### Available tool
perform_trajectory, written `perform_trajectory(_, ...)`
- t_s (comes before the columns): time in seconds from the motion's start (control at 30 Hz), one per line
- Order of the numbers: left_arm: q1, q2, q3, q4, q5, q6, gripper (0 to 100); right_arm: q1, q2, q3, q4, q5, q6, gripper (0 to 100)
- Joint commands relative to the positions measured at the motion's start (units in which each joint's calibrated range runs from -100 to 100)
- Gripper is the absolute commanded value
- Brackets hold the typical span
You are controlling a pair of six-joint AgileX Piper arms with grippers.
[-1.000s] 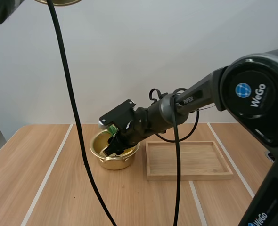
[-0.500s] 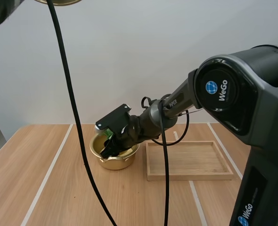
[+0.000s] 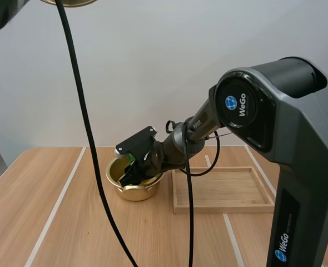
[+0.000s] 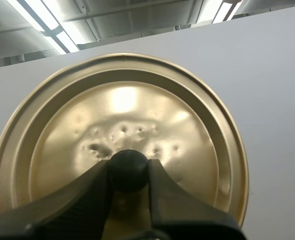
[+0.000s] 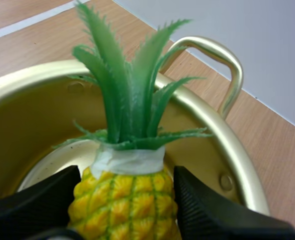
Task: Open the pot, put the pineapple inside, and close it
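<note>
Right wrist view: right fingers (image 5: 207, 205) are clamping pineapple (image 5: 122, 195) inside pot (image 5: 32, 115); worth lowering upright before releasing. Left fingers (image 4: 82, 195) are clamping lid knob (image 4: 129, 169).

- pot (image 5: 215, 132): shiny gold all over, handle too
- lid (image 4: 187, 125): same gold, a scatter of little dents round the middle, black knob (image 4: 129, 161)
- pineapple (image 5: 125, 205): yellow with greenish criss-cross lines, green leaves, white band under them
- tray (image 3: 225, 208): pale wood
- table (image 3: 58, 233): light wood grain with thin white stripes
- left gripper (image 4: 129, 169) and right gripper (image 5: 126, 172): plain black
- right arm (image 3: 275, 111): dark grey, round blue-and-white logo
</note>
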State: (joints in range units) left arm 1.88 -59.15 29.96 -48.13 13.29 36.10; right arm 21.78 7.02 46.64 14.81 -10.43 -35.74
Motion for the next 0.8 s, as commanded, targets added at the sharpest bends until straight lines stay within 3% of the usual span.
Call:
perform_trajectory(0.0,-0.11,-0.44,-0.52,-0.40,-1.72,-0.25,0,-0.20,1.07,1.29,-2.69,6.54,-2.69,0)
perform_trajectory(0.7,-0.11,-0.44,-0.52,-0.40,-1.72,-0.25,0,-0.20,1.05,1.29,-2.69,8.55,-2.69,0)
perform_trajectory(0.73,-0.11,-0.44,-0.52,-0.40,-1.72,-0.25,0,-0.20,1.05,1.29,-2.69,8.55,-2.69,6)
perform_trajectory(0.77,-0.11,-0.44,-0.52,-0.40,-1.72,-0.25,0,-0.20,1.05,1.29,-2.69,8.55,-2.69,22)
